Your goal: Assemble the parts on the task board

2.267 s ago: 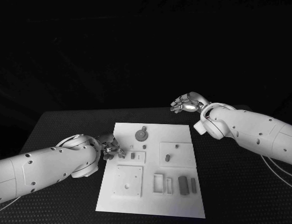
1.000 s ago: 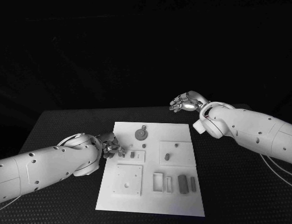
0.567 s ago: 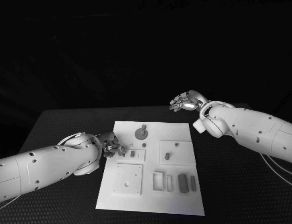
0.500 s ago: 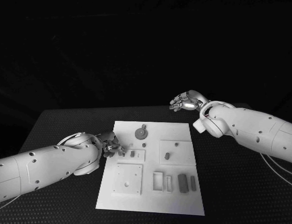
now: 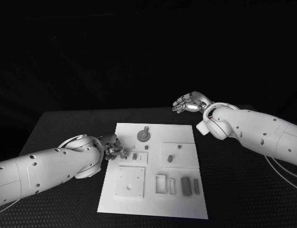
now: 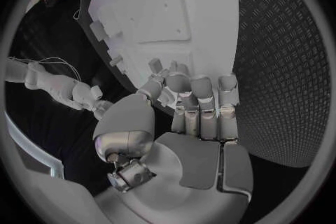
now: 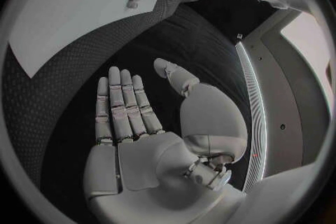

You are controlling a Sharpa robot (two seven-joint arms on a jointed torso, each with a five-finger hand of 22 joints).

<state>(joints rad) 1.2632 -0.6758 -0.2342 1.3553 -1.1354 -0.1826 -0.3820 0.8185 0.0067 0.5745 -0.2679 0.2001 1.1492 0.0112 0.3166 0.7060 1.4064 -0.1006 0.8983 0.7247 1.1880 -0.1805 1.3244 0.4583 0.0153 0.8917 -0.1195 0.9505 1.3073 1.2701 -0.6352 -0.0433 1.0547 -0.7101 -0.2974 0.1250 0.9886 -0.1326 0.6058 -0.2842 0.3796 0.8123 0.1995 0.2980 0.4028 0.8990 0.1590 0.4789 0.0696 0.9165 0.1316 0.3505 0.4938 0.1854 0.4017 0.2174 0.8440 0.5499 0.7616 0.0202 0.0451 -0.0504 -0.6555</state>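
The task board (image 5: 155, 171) is a white rectangular plate lying flat in the middle of the black surface (image 5: 66, 128). Its long axis runs from the robot's side toward the far edge of the surface, tilted slightly in the head view.

Parts on the board, head view:
- A round gear-like part (image 5: 143, 137) sits near the far end of the board.
- A small upright part (image 5: 134, 156) stands near the board's left edge, just beside the left hand.
- 2 raised square plates (image 5: 179, 156) (image 5: 129, 183) occupy the right side and the near left of the board.
- 2 dark rectangular parts (image 5: 185, 185) (image 5: 196, 188) lie side by side at the near right, long axes parallel to the board's long axis.
- A pale frame-shaped part (image 5: 160, 185) lies left of them, with the same orientation.

The left hand (image 5: 112, 148) is at the left edge of the board. In the left wrist view, the left hand (image 6: 189, 117) has its fingers (image 6: 201, 92) curled toward the board's edge, thumb close to them (whether a part is pinched there cannot be told).

The right hand (image 5: 188, 103) is raised beyond the far right corner of the board, well apart from it. In the right wrist view, the right hand (image 7: 140, 134) has its fingers extended and spread, palm exposed, holding nothing.
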